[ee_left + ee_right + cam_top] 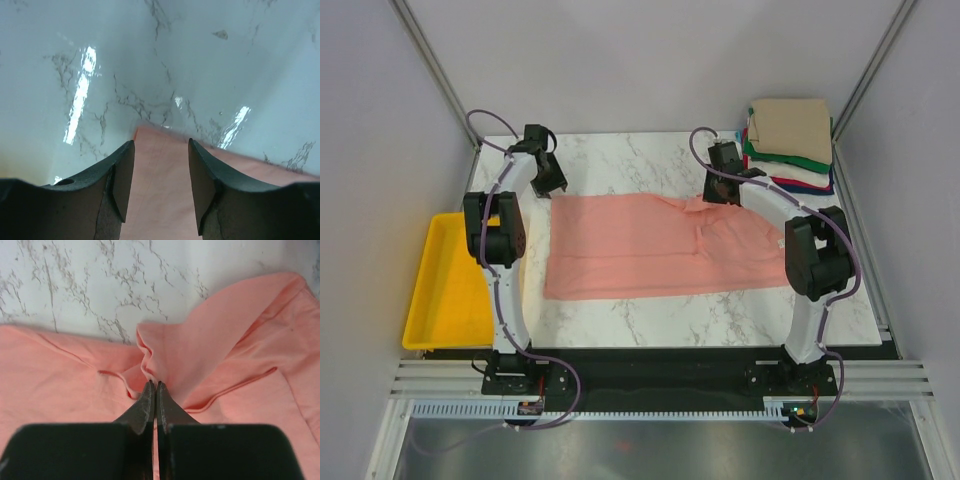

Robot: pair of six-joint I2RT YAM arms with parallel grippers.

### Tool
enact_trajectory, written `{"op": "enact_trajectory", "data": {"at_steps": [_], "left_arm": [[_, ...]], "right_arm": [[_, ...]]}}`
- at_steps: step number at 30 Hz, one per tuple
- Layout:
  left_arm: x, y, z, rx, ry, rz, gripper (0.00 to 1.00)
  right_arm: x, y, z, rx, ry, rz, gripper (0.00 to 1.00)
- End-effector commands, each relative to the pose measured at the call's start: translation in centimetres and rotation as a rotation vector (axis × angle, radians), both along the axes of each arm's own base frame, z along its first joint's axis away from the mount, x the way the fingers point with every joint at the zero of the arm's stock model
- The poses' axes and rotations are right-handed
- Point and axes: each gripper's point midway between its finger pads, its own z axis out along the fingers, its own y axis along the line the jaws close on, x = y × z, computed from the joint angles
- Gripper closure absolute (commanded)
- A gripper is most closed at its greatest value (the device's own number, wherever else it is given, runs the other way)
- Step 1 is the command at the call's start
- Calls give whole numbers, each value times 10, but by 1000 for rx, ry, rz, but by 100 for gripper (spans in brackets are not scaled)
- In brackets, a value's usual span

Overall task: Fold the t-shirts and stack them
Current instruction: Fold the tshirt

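A salmon-pink t-shirt [650, 248] lies spread across the marble table [620, 320]. My left gripper [548, 182] hovers low over its far left corner. In the left wrist view that corner [152, 165] lies between and beneath the two dark fingers [120, 175], and the left gripper [161, 150] is open with a clear gap. My right gripper [722, 190] is at the shirt's far edge on the right. In the right wrist view the right gripper [156, 386] is shut on a bunched fold of the pink shirt [170, 352]. Folded t-shirts [790, 145] are stacked at the far right corner, tan on top.
A yellow plastic tray [445, 285] sits on the table's left end. Bare marble [610, 155] shows beyond the shirt and along the near edge. Enclosure walls and metal posts stand close behind the stack and on both sides.
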Motion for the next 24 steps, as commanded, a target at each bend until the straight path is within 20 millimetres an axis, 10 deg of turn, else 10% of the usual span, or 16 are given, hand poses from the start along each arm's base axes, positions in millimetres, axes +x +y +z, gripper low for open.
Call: {"op": "enact_trajectory", "data": {"at_steps": [1,19,24], "left_arm": [[21,15,17,84,-49,-32,45],[16,8,-24,69,37,-42,47],[10,0,-33,58,61,-54,62]], "right_arm": [[-1,2,26,41,-74,-2,100],[-14,-2,14,34,-42,2,100],[-15,-2,14,31,-40,2,100]]}}
